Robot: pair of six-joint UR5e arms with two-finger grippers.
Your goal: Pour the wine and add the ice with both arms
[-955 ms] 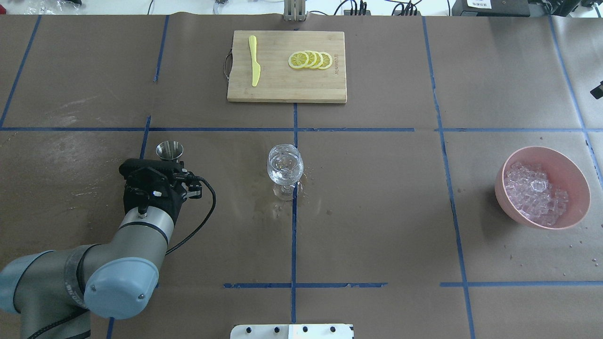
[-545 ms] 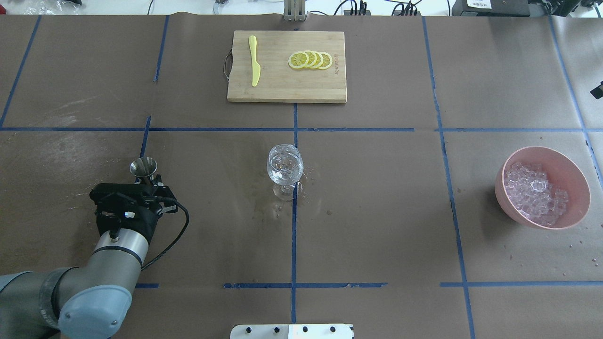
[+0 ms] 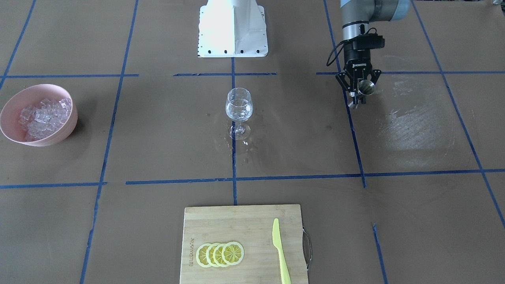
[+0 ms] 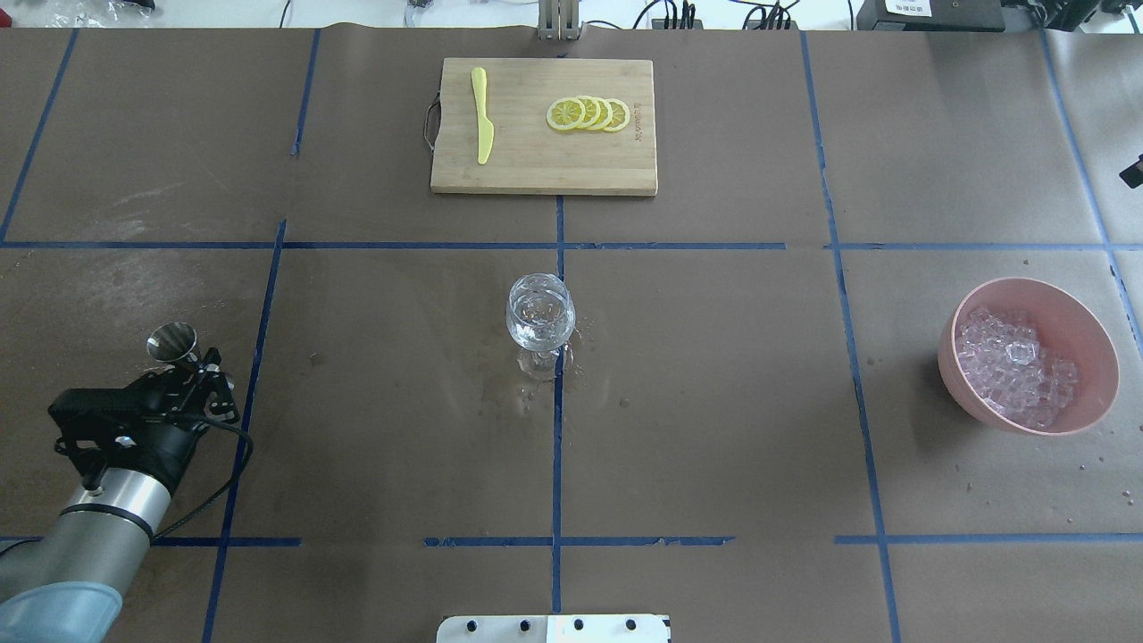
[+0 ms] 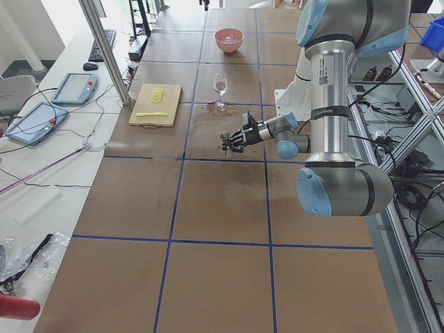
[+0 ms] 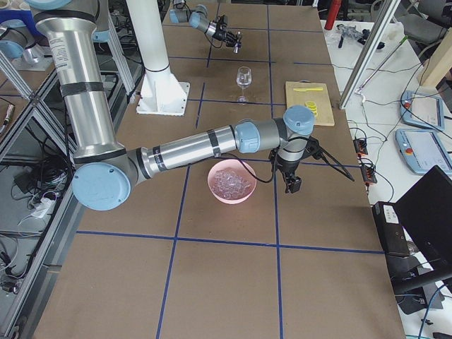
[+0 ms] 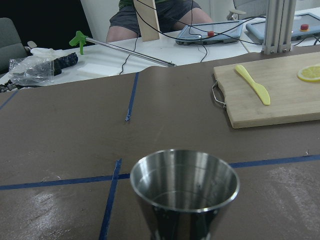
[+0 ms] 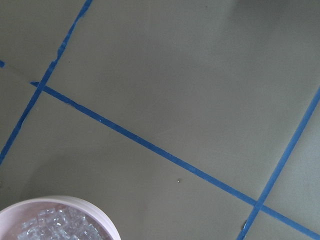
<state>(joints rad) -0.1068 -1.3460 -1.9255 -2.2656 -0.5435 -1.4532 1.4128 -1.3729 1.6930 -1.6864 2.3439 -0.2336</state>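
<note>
The left gripper (image 4: 197,364) has carried the steel jigger (image 4: 172,340) farther left

Left pincer (image 4: 198,366) low, level, clamped on metal cup (image 4: 172,340); right arm (image 6: 191,152) outstretched, right pincer (image 6: 292,185) pointing down.

A little near-colourless wine (image 3: 238,113) sits in the upright stemmed glass (image 3: 238,103) at the middle of the bench (image 4: 714,420). The ice (image 4: 1013,368), clear cubes heaped whitish, lies in a pink bowl (image 4: 1094,357) near the right edge. The left arm (image 4: 107,522) hangs by the left edge, jaws closed on a steel cup (image 4: 172,342). The right arm (image 6: 191,152) stretches past the bowl.
</note>
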